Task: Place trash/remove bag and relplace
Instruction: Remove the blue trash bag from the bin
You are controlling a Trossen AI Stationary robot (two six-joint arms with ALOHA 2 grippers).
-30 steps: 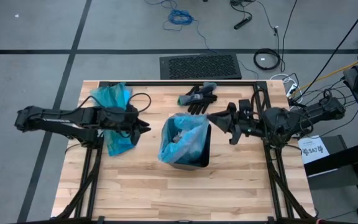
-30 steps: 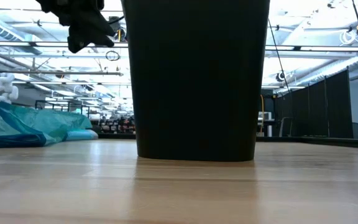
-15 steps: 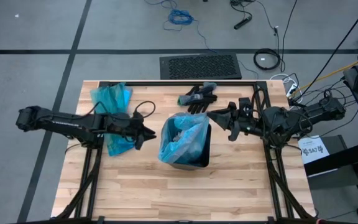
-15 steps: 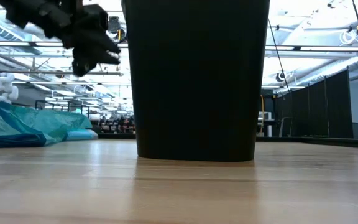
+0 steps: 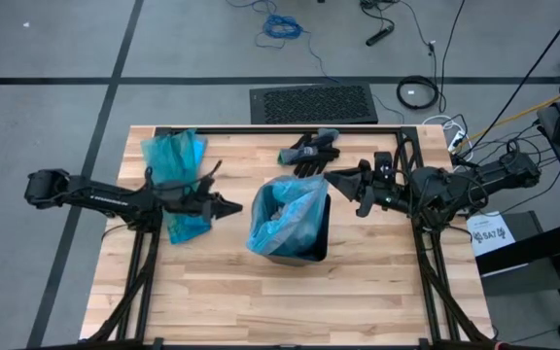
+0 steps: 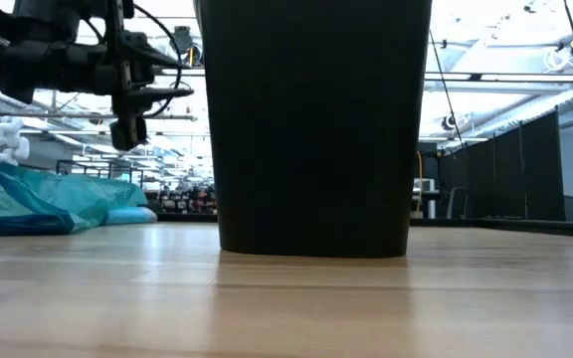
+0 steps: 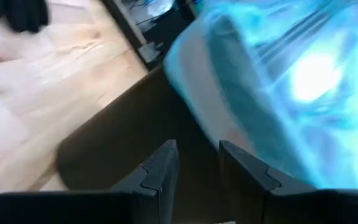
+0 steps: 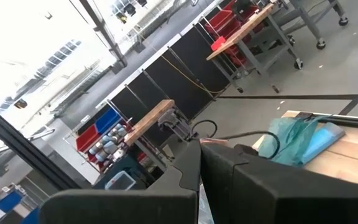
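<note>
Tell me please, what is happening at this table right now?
A black bin lined with a blue bag stands mid-table. The left gripper reaches toward the bag's rim, jaws slightly apart and holding nothing. The right gripper hovers at the bin's other side, jaws shut. A spare blue bag and black gloves lie behind.

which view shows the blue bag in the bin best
The high view: it shows the blue bag lining the black bin, open mouth up. The left wrist view gives a blurred close-up; the low view shows only the bin's wall; the right wrist view misses it.
</note>
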